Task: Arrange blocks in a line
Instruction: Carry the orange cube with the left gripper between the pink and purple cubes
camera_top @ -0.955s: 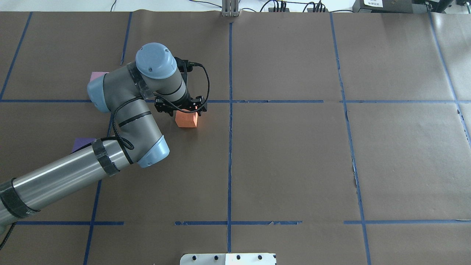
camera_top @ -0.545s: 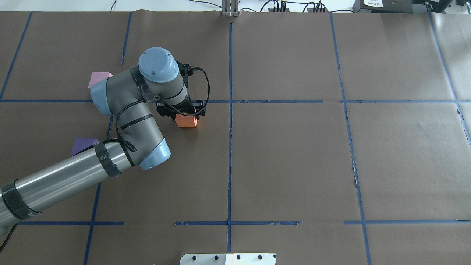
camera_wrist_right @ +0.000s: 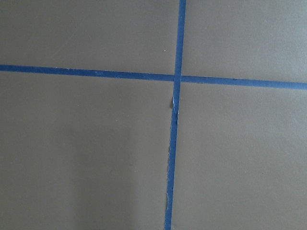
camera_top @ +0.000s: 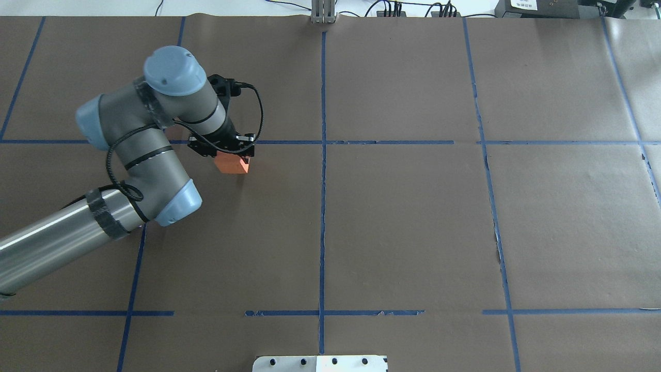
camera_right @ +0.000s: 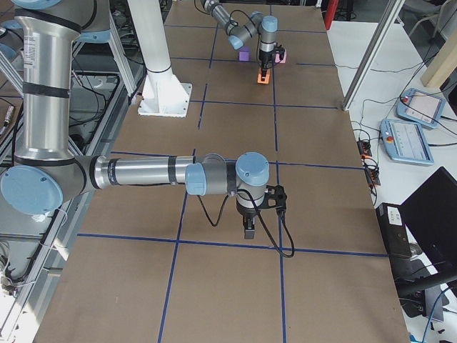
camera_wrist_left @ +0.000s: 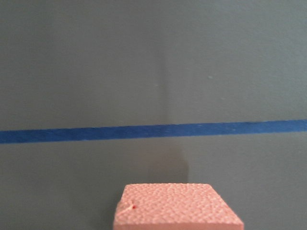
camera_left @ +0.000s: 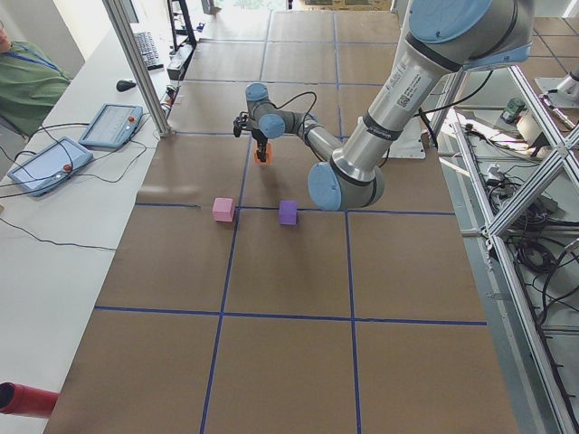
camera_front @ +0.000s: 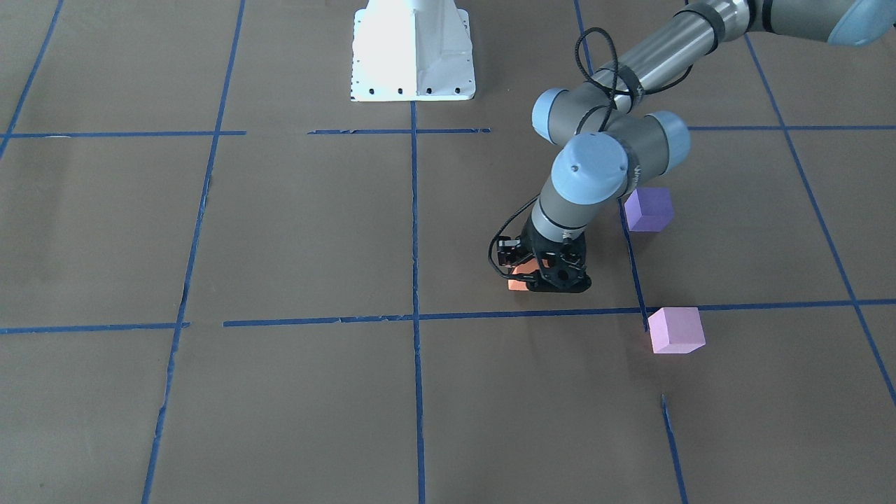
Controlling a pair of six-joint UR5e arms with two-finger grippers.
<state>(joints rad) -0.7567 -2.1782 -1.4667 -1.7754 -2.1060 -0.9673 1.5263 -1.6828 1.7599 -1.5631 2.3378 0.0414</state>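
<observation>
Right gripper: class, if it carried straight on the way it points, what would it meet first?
Probably the brown table paper: the right gripper points straight down, and its wrist view shows only paper and a blue tape crossing below.

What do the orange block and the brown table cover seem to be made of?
Orange block: probably foam with a matte finish; in the left wrist view its top shows a fine pebbled grain and no shine.
Brown table cover: likely kraft paper, matte; it shows faint creases and small tears along the blue tape lines.
</observation>
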